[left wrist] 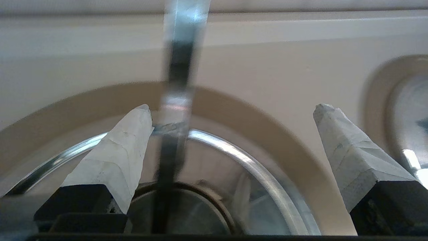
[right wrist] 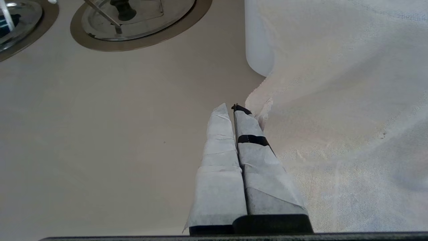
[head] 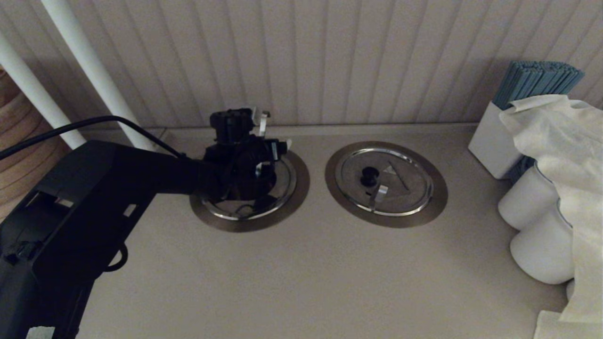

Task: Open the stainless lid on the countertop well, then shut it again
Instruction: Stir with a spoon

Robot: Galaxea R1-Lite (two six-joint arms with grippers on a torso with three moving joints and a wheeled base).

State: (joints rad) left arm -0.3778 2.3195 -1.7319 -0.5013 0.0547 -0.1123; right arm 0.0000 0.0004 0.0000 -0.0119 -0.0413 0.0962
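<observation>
While its fingers stand wide apart, the left pincer (head: 264, 157) hangs over the far rim of the countertop well (head: 249, 188), gripping nothing; the thin steel rod (left wrist: 177, 87) rises between the taped fingers (left wrist: 117, 160), close beside one and well clear of the other. Where the stainless lid (head: 282, 181) lies, the left arm's black body hides most of it in the head view, leaving only a bright arc inside the brushed flange. Beige tabletop (head: 301, 273) runs bare in front of both wells, ending at a ribbed wall (head: 330, 61) just behind them. To the right sits the twin well (head: 385, 183), its disc flat with a black knob (head: 369, 175) and short tab. White canisters (head: 541, 235) and a draped white cloth (head: 565, 141) crowd the tabletop's right edge, beside a box of blue sticks (head: 532, 84). Only the right wrist view shows the right pincer (right wrist: 232, 108), fingers pressed together and empty, tip against the cloth's hem.
</observation>
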